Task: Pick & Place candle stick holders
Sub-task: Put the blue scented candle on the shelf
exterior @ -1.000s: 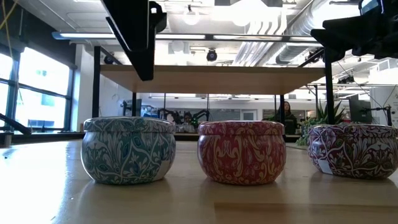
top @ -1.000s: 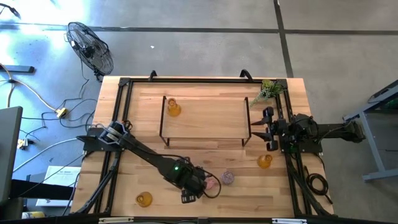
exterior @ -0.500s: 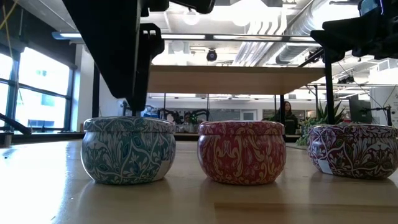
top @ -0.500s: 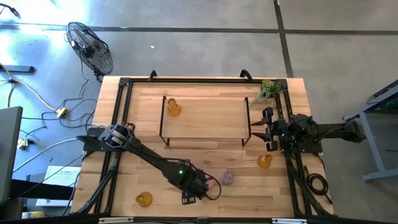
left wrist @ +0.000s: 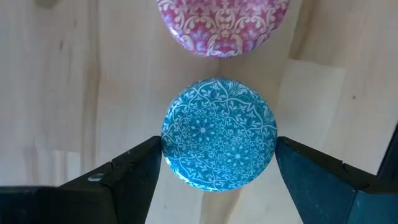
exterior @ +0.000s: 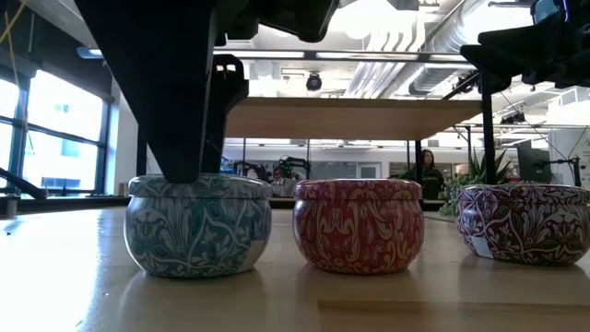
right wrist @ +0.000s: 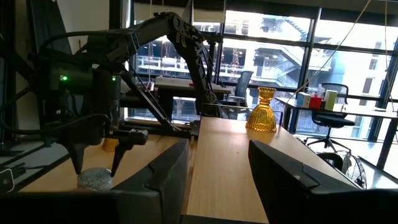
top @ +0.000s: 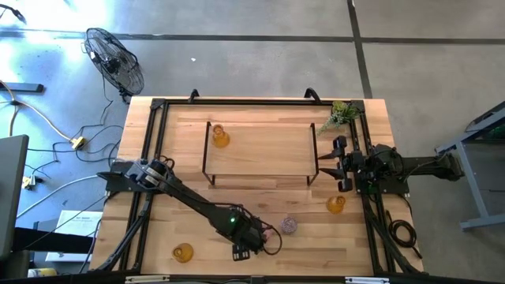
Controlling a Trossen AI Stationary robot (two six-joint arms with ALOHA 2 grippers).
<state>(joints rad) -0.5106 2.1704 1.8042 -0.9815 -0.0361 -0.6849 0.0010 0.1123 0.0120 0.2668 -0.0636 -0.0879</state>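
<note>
Three squat round holders stand in a row near the table's front edge: blue (exterior: 198,226), pink (exterior: 358,226) and purple (exterior: 524,224). My left gripper (left wrist: 219,155) has come down over the blue holder (left wrist: 219,140), one finger on each side of it; in the high view my left gripper (top: 245,243) hides it. Amber glass holders stand on the wire shelf (top: 219,136), at the front left (top: 183,252) and at the right (top: 336,204). My right gripper (top: 341,166) waits open and empty at the shelf's right end. My left gripper has the blue holder's round side wall between its two open fingers, one finger (left wrist: 140,168) by one edge (left wrist: 166,149) and the other by the opposite edge (left wrist: 273,146). The fingers come from above, pointing down. The holder stands upright with its base on the table.
The pink holder (top: 269,232) stands close beside the blue one, the purple one (top: 289,226) just beyond it. A black wire shelf (top: 260,154) with a wooden top stands mid-table. A green plant sprig (top: 341,114) is at the far right corner. Black rails run along the table's sides.
My left gripper has come down over the blue holder, its fingers dropping to either side of it. The blue holder has slid a little on the table, toward the pink one and the near edge. My right arm has kept still.
</note>
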